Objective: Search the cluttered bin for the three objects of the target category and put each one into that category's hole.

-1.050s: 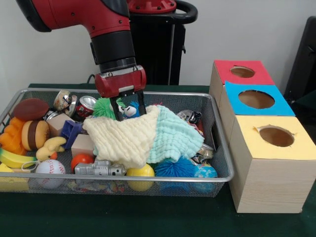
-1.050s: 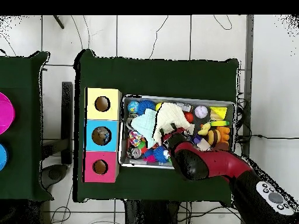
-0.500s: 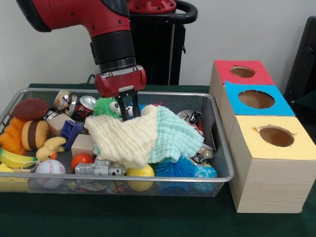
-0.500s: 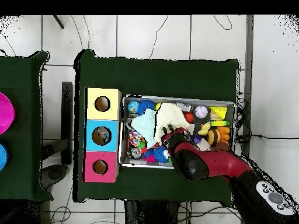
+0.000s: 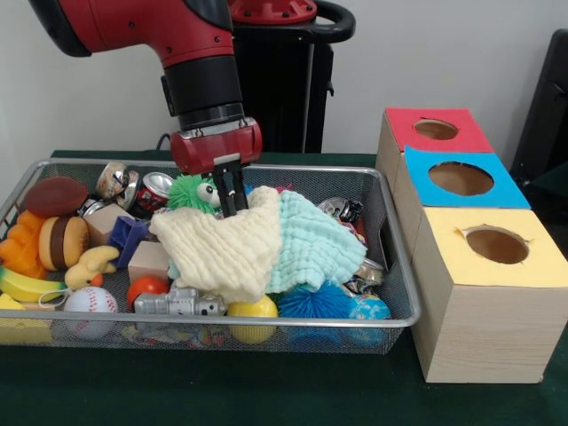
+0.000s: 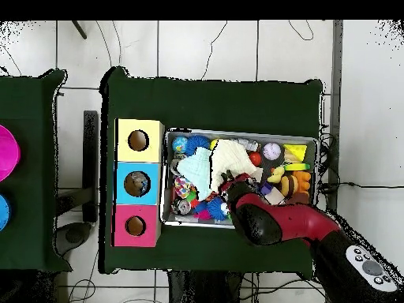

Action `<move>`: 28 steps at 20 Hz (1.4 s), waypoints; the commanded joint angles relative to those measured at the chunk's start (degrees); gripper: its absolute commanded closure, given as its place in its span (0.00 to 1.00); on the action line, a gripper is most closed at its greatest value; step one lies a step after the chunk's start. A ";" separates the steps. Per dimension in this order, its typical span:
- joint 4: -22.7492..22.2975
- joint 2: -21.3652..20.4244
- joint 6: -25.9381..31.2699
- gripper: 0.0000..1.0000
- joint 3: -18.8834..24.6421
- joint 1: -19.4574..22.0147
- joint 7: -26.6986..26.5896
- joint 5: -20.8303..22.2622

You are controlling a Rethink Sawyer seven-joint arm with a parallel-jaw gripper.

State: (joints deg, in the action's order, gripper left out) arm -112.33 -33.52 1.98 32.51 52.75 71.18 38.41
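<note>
No writing can be read on anything here. A wire bin (image 5: 390, 257) sits on the green table (image 5: 177, 390), crammed with toys. A yellow cloth (image 5: 226, 248) is heaped in the middle, overlapping a mint cloth (image 5: 315, 244) on its right side in the front view. Behind them a green fuzzy toy (image 5: 188, 191) shows, with a red can (image 5: 155, 189) and a crushed silver can (image 5: 113, 179) further left. Along the left end lie a brown football (image 5: 55, 195), a toy burger (image 5: 64, 241), a banana (image 5: 27, 286) and a baseball (image 5: 89, 300). At the front wall are a red ball (image 5: 146, 287), a grey toy robot (image 5: 182, 303), a yellow ball (image 5: 253, 311), a blue spiky ball (image 5: 319, 300) and a small globe ball (image 5: 368, 308).

Just beside the bin stands a row of three wooden boxes, each with a round hole on top: red box (image 5: 435, 129), blue box (image 5: 461, 177), yellow box (image 5: 497, 244).

The arm (image 5: 200, 71) comes down over the bin's middle, wrist tilted. The gripper (image 5: 232, 193) has its fingers drawn close together, pinching the top edge of the yellow cloth, which peaks up to the right of the tips in the front view.
</note>
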 commanded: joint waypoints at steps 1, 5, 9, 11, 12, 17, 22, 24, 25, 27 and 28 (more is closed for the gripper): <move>-0.16 -0.48 0.59 1.00 2.67 -0.66 4.85 2.30; -1.39 -2.95 2.19 1.00 4.54 -0.27 5.55 -0.01; -4.17 -7.72 3.53 1.00 6.74 -0.59 7.35 -3.15; -6.16 -9.69 4.00 1.00 9.06 0.47 7.94 -4.75; -7.18 -10.73 4.29 1.00 9.96 0.79 8.20 -5.57; -10.08 -13.78 4.56 1.00 10.67 0.19 8.86 -7.87; -10.64 -14.11 2.68 1.00 9.11 -0.75 9.19 -8.16; -11.38 -15.21 2.91 1.00 10.00 -0.33 9.15 -9.02; -12.04 -16.31 3.79 1.00 11.04 0.30 8.96 -9.88; -13.36 -18.52 5.54 1.00 13.11 1.56 8.58 -11.60; -14.13 -20.14 6.88 1.00 14.60 2.48 8.15 -13.04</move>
State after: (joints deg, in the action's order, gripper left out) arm -121.68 -48.15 2.06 40.56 53.13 71.19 30.37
